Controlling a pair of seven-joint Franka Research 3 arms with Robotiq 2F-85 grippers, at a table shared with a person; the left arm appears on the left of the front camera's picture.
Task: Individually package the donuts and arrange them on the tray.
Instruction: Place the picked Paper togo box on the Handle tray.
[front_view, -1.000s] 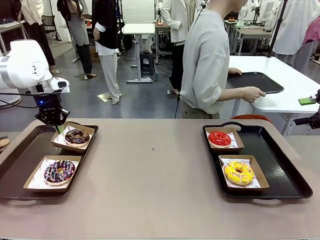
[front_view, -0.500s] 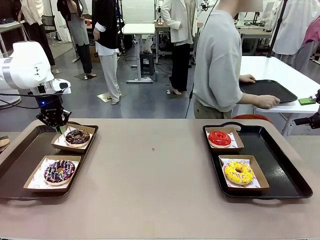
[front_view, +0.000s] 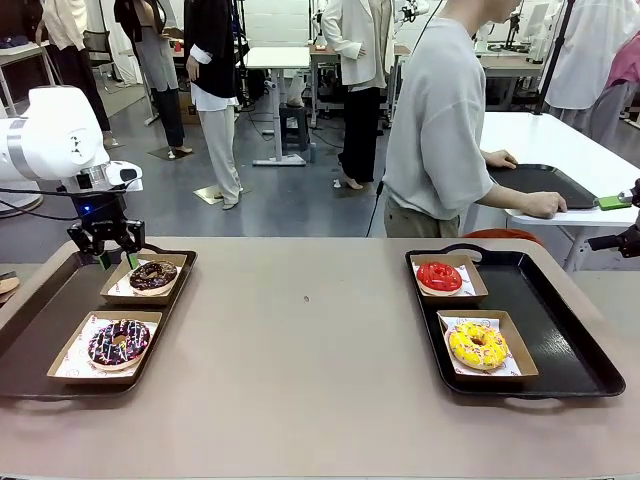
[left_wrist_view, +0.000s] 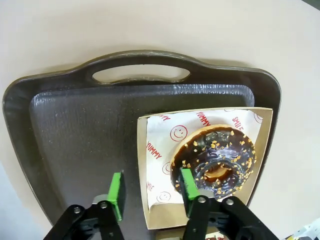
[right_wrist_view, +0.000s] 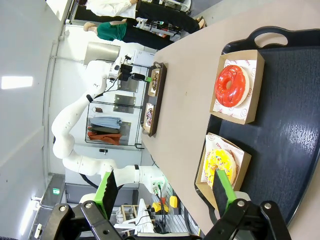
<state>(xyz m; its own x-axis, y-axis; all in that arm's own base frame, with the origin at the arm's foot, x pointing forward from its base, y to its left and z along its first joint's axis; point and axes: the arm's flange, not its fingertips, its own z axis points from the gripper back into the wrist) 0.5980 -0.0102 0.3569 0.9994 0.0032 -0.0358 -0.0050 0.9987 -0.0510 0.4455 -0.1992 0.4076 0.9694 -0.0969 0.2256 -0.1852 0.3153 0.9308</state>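
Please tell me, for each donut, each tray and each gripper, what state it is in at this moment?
Nut-sprinkled chocolate donut: boxed, on left tray.
Purple-white sprinkled donut: boxed, same tray.
Red donut: boxed, on right tray.
Yellow donut: boxed, same tray.
Left gripper: open, holding nothing.
Right gripper: open, holding nothing.

My left tool above the left tray's far corner, two boxed donuts there, two more on the right tray, table beneath.
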